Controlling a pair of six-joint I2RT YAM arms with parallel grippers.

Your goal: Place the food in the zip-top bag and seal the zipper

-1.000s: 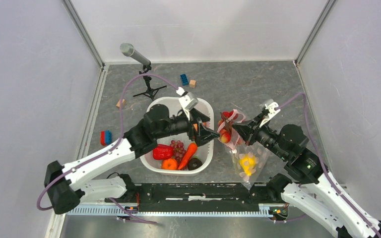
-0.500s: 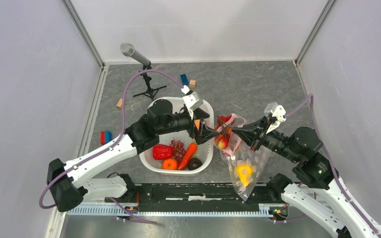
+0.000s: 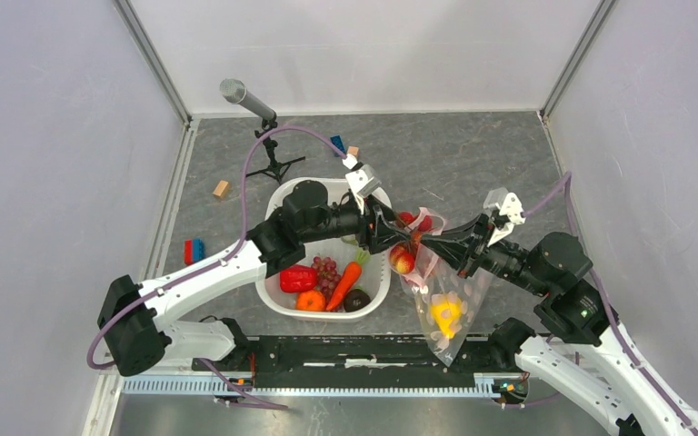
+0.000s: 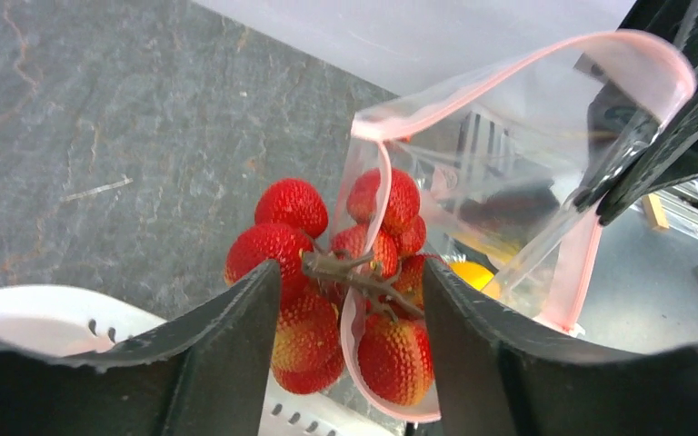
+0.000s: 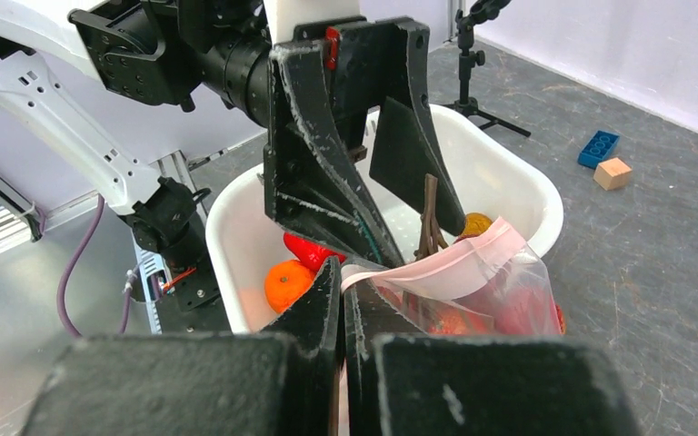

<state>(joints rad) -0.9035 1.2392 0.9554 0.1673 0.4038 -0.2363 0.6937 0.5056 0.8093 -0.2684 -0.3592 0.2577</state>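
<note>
The zip-top bag (image 3: 463, 291) is held up by its zipper (image 4: 545, 50), clamped in the right end effector (image 5: 341, 272), so the mouth gapes. A strawberry bunch (image 3: 406, 261) straddles the rim (half inside) between the left end effector's (image 4: 350, 282) parted jaws; whether it is gripped cannot be told.

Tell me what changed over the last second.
The left gripper pushed right to the mouth of the bag, the red berry bunch between its jaws. The right arm drew back; the bag hangs straighter, its yellow fruit lower. Unchanged: right gripper shut on the rim, the basin.
</note>
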